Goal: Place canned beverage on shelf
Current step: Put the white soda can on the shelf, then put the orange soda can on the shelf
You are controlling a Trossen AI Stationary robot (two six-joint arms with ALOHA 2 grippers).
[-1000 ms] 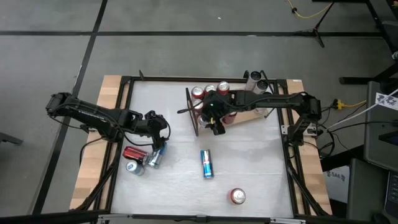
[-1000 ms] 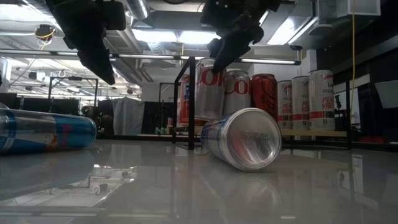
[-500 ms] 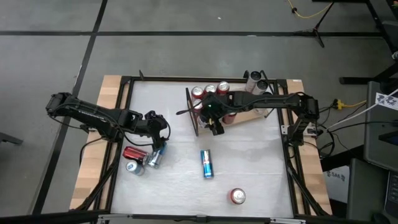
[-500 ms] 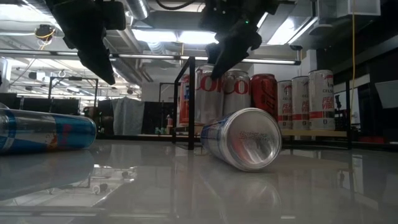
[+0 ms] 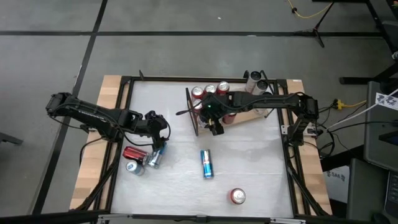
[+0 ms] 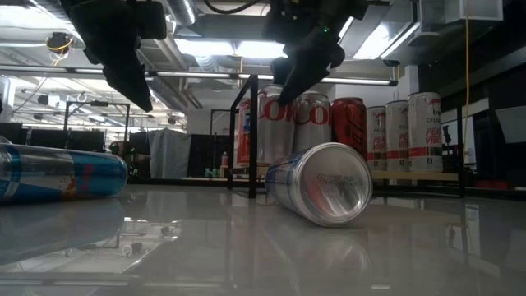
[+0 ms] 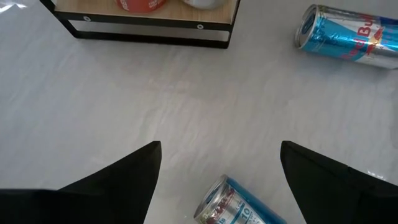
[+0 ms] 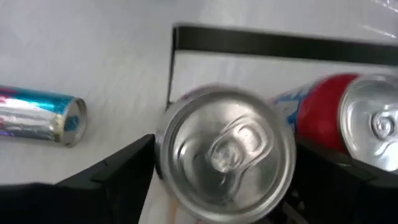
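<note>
Several cans already stand on the shelf [image 5: 245, 117]. The right gripper [image 5: 214, 115] hangs over a silver-topped can [image 8: 225, 148] at the railed end, jaws apart around it — seemingly just set. The left gripper [image 5: 157, 134], jaws apart, hovers above fallen cans on the worktop [image 5: 261, 174] — several remain.

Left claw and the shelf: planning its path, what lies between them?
Bare white table only, seen in the left wrist view, between the left claw and the shelf.

loose cans [image 5: 206, 163] counted on the counter [image 5: 261, 162]: 5
cans [image 5: 209, 89] seen on the shelf [image 5: 247, 116]: 5 at least
shelf: 1
arms [image 5: 93, 115]: 2
</note>
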